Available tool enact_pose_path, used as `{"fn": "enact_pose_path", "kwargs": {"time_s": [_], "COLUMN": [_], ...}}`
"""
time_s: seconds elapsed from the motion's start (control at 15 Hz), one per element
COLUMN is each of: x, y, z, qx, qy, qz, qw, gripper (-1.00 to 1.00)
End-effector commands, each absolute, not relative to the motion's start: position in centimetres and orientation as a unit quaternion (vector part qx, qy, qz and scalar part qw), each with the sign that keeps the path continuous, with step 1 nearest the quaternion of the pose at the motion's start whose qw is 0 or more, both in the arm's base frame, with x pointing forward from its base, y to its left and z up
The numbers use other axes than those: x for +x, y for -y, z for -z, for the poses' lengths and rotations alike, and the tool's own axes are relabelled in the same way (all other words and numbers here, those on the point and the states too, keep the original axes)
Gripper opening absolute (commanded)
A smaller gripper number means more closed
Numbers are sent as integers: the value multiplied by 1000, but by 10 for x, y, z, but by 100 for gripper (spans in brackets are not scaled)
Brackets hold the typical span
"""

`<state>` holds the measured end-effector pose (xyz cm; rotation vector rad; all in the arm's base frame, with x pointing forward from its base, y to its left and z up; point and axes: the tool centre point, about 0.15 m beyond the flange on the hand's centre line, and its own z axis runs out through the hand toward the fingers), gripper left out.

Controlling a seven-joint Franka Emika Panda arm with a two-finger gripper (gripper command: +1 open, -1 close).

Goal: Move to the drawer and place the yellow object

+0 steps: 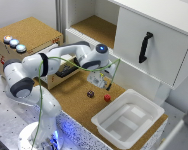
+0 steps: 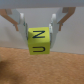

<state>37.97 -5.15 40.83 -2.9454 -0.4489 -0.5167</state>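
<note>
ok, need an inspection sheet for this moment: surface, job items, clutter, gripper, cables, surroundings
Surface: cork-topped bench, mostly bare around the arm.
Job's things: yellow block with black markings, held between the fingers above the cork; small cork-fronted drawer sits largely behind the arm, so its state is unclear.
Clutter: small dark object and red block loose on the cork; empty white tub at the bench edge.
Gripper: gripper shut on the yellow block.
Cables: green cable looping along the arm from base to wrist.
Surroundings: cork box with three round buttons; big white cabinet front with a black handle, closed.
</note>
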Motion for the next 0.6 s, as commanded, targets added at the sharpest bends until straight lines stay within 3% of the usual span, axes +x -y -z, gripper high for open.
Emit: {"fn": "enact_pose_path", "kwargs": {"time_s": [0.0,0.27,0.53], "x": [371,372,360], "y": [-69,-137,-192], "z": [-407,-435,-443], "qx": [-963,-933,-909], "qy": [206,299,367], "qz": [173,199,178], "qw": [19,27,85], "gripper": [-100,-100,-100]}}
